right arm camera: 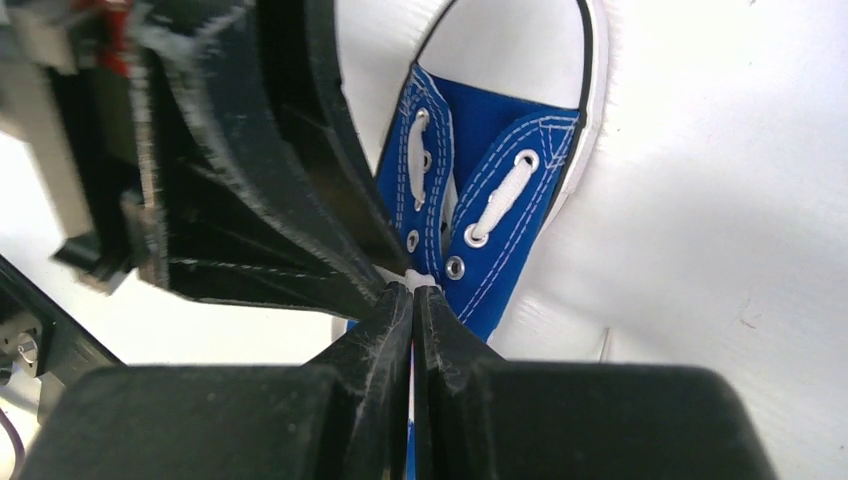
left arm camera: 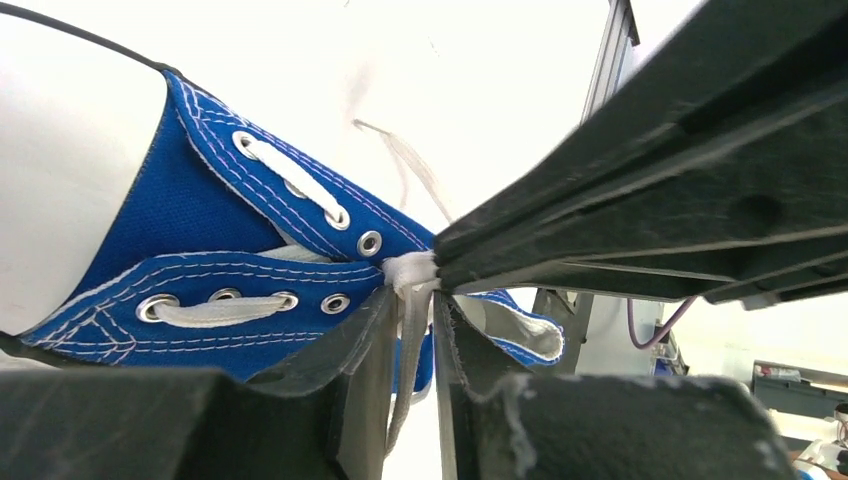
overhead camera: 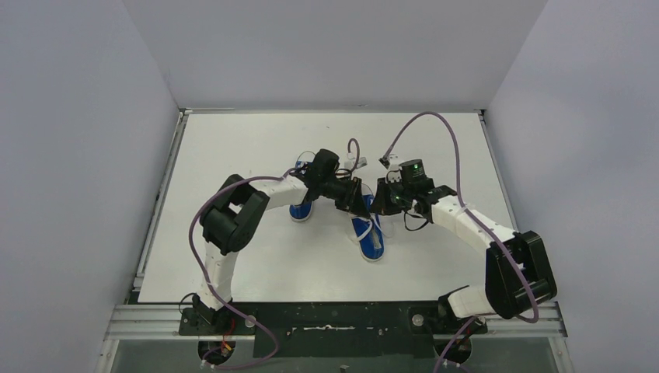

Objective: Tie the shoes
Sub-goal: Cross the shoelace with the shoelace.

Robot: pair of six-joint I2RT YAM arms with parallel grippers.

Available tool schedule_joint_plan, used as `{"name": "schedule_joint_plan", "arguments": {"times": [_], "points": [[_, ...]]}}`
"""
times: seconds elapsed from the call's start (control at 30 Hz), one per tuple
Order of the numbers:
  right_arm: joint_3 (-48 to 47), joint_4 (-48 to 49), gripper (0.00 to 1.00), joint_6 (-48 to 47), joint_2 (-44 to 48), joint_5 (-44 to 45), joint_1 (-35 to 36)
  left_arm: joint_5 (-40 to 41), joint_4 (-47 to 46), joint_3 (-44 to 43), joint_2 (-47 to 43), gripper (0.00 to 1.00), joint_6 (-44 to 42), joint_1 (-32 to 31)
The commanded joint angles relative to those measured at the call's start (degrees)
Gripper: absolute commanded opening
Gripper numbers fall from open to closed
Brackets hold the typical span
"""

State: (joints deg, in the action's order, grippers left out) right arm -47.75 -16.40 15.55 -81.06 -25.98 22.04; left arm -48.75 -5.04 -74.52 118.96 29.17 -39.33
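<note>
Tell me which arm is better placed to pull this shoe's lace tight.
Likely right: the right gripper is shut on the lace at the shoe opening, while the left gripper stands slightly open around a strand.

Bright even light; wrist cams overexposed bg, blurry foreground.

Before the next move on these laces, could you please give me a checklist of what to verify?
1. Right gripper shut on the lace: ok.
2. Left gripper firmly holding the lace between its jaws: cannot tell, a narrow gap shows.
3. Worked shoe sole-down on the table: ok.
4. Bow finished on that shoe: not ok, none shows.
5. Other shoe apart from both grippers' fingertips: ok.
</note>
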Motion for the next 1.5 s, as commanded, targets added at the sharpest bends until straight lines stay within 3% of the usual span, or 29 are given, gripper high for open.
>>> {"name": "schedule_joint_plan", "arguments": {"times": [0.0,0.37,0.73,0.93,1.03,1.07,1.17,1.3,1.47], "points": [[0.7,2.7,0.00,0.6,5.4,-2.0,-0.2,-0.3,0.6,-3.7,1.1,0.19,-1.8,0.0],[2.8,5.2,0.00,1.9,4.8,-5.2,0.4,-1.3,-4.8,-3.9,2.6,0.32,1.7,0.3],[1.2,7.7,0.00,8.8,4.6,-3.8,5.5,-2.4,-19.4,0.0,4.9,0.31,11.0,1.0],[3.4,9.2,0.00,11.7,6.1,0.9,6.9,-2.5,-20.2,0.9,4.9,0.31,10.9,1.1],[0.8,3.8,0.03,9.9,7.5,4.4,5.3,-2.0,-18.5,1.8,4.2,0.28,9.3,1.2],[-0.8,0.8,0.10,9.1,8.1,5.5,4.0,-2.0,-17.7,2.0,4.0,0.26,8.7,1.2],[-2.6,-4.0,0.21,5.9,9.1,0.9,-3.0,-2.3,-16.8,2.9,3.1,0.26,8.2,1.8],[-3.6,-8.0,0.24,-0.4,6.0,-5.8,-8.2,-3.3,-15.4,3.4,2.1,0.27,7.3,2.2],[-5.1,-7.7,0.24,-1.4,1.3,-9.2,-8.6,-4.6,-16.1,3.2,2.1,0.23,7.3,2.2]]}}
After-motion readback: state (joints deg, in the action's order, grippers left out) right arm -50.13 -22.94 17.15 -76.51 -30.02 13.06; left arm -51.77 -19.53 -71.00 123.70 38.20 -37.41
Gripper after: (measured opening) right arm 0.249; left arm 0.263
